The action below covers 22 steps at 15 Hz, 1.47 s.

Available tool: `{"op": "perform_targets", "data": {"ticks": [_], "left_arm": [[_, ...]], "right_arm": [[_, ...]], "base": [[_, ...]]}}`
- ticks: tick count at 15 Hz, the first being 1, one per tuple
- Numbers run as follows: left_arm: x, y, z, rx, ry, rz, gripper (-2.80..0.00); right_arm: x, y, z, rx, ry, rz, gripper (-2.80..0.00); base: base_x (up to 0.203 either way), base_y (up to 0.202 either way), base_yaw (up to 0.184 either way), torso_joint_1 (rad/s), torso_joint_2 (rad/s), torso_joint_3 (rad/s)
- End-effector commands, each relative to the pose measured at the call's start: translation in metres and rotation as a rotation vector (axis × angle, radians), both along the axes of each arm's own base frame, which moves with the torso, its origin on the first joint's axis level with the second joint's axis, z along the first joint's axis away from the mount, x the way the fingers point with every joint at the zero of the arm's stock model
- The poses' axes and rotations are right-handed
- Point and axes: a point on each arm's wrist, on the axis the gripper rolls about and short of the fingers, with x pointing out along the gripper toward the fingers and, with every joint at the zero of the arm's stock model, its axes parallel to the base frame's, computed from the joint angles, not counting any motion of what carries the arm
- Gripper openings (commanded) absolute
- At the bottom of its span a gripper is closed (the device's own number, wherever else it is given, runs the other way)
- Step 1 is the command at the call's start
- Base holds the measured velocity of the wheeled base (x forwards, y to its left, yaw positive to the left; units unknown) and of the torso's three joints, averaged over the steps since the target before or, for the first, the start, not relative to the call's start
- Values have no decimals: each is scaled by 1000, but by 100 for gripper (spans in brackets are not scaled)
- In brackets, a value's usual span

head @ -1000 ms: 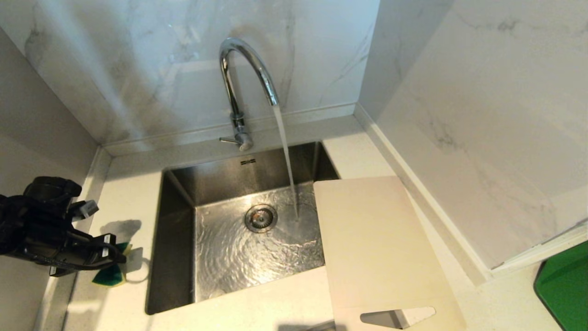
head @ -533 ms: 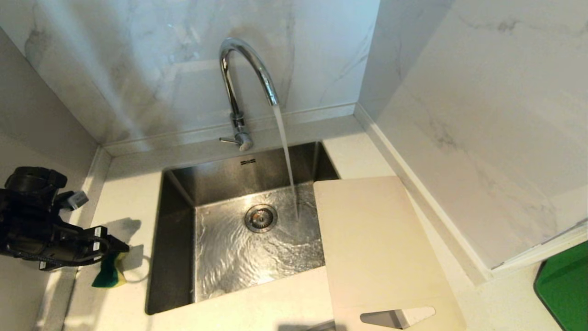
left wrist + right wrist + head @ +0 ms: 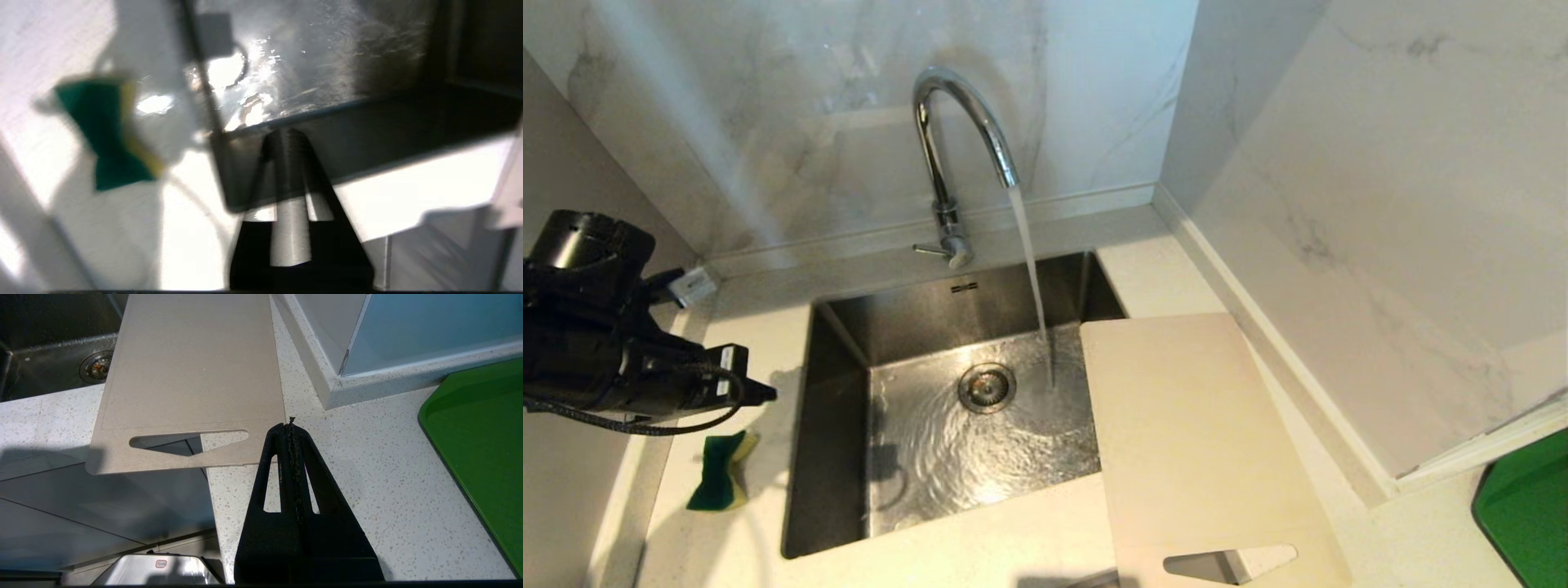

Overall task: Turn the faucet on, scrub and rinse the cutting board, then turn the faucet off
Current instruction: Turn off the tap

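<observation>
Over the sink (image 3: 833, 457) rim, pale beige cutting board (image 3: 1192, 433) bridging sink and table (image 3: 1013, 547), handle cutout nearest me, faucet (image 3: 952, 155) running, my left gripper (image 3: 764, 394) clenched empty above the sponge (image 3: 721, 482), my right gripper (image 3: 291, 424) clenched beside the board's corner, seen only from its wrist.

We count one faucet (image 3: 960, 131), one sink (image 3: 837, 457) with one drain (image 3: 987, 387), one cutting board (image 3: 1201, 441), one sponge (image 3: 720, 482), one green tray (image 3: 1527, 510), and two grippers, left (image 3: 764, 395) and right (image 3: 290, 426).
</observation>
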Motion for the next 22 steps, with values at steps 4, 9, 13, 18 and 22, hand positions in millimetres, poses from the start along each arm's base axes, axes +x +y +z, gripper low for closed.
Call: {"op": "perform_targets", "data": {"ticks": [4,9,13,18,22], "left_arm": [[25,-64,8,-28,-25,-166,-280],[60,-126,21,-122,-85,-240,-280],[112,-131,18,-262,-133,-230,-280],[162,-93,20,-472,-265,-193,-280],[171,-91,15,-531,-371,-192,-280]], "right_arm": [[0,0,0,0,1,1,-280],[0,0,0,0,1,1,-280],[0,0,0,0,1,1,-280],[0,0,0,0,1,1,-280],[0,0,0,0,1,1,-280]], "base": [[0,0,0,0,0,0],[0,0,0,0,0,0],[0,0,0,0,0,0],[0,0,0,0,0,0],[0,0,0,0,0,0]]}}
